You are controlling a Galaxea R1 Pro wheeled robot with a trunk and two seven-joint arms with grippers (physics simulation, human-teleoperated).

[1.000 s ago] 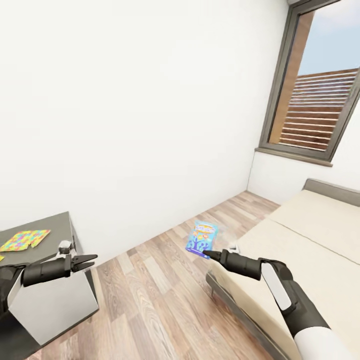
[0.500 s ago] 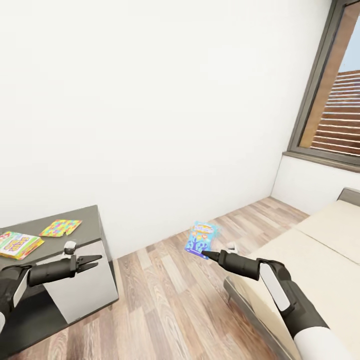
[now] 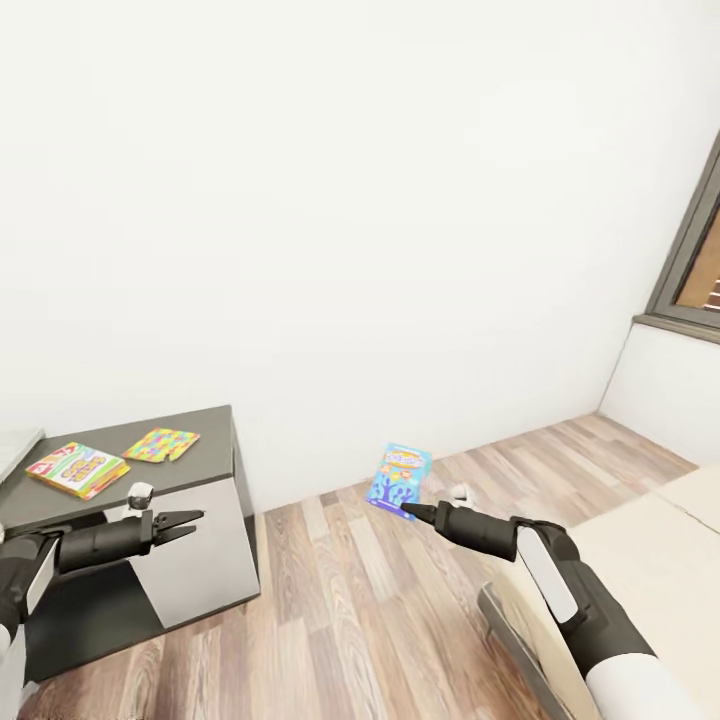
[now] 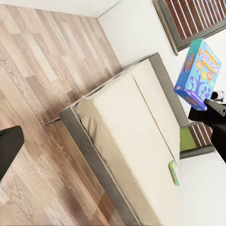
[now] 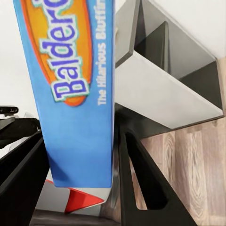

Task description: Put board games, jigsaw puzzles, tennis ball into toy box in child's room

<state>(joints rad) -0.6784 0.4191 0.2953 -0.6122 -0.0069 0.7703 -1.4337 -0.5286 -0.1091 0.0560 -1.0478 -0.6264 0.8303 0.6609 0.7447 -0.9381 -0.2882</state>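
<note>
Your right gripper [image 3: 412,511] is clamped on the lower edge of a flat blue cardboard board game box [image 3: 399,479] printed with a purple tree and orange lettering; the box stands upright in the air over the wood-plank floor [image 3: 360,590], in front of the white wall [image 3: 350,200]. In the right wrist view the box [image 5: 70,89] sits between the two black fingers [image 5: 136,188], its side reading "Balderd…". Your left gripper [image 3: 180,523] hangs empty with its fingers slightly apart, just in front of the white front panel of the desk [image 3: 200,440], just below its dark top. On that dark top lie a thin multicoloured jigsaw puzzle mat [image 3: 162,443] and, near it, a flat board game box with bright red, yellow and green print [image 3: 78,469]; the two are apart. At the right edge of the head view you see the corner of the beige mattress on its grey bed frame [image 3: 640,560]. The left wrist view shows the bed [image 4: 136,141] lengthwise, with a small green flat box [image 4: 174,172] lying on the mattress
</note>
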